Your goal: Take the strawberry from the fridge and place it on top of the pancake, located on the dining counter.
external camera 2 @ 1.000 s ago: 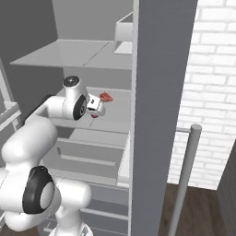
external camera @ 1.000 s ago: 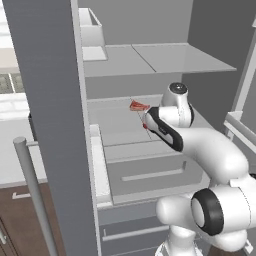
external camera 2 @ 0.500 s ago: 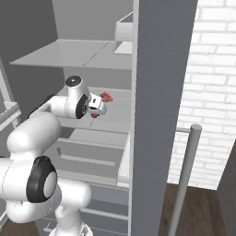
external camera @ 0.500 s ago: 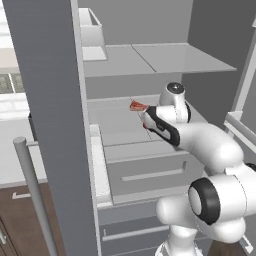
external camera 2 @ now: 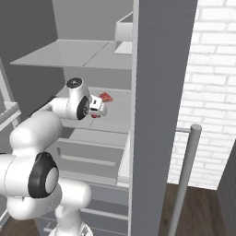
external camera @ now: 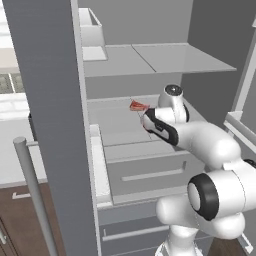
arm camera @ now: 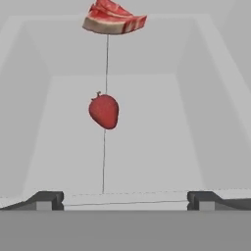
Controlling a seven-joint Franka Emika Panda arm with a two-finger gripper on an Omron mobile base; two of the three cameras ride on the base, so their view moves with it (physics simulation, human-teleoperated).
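The fridge (external camera: 47, 95) stands open and my arm reaches onto its middle shelf (arm camera: 147, 147). The strawberry (arm camera: 104, 111), small and deep red, lies on that pale shelf straight ahead of my gripper (arm camera: 125, 201), a short way beyond the fingertips (arm camera: 46, 200). The jaws are open wide with nothing between them. From the base cameras my gripper (external camera: 146, 119) (external camera 2: 100, 109) hovers just over the shelf, near its middle. The pancake and the dining counter are out of view.
A pinkish-red slab (arm camera: 113, 19) (external camera: 137, 105) (external camera 2: 106, 96) lies farther back on the same shelf. A white box (external camera: 92, 32) sits on the shelf above. A drawer (external camera: 150, 172) is below. The door handles (external camera: 32, 195) (external camera 2: 184, 179) flank the opening; a white brick wall (external camera 2: 212, 92) stands right.
The arm's elbow and lower links have swung a little, while the hand stays almost where it was over the shelf. The jaws remain open.
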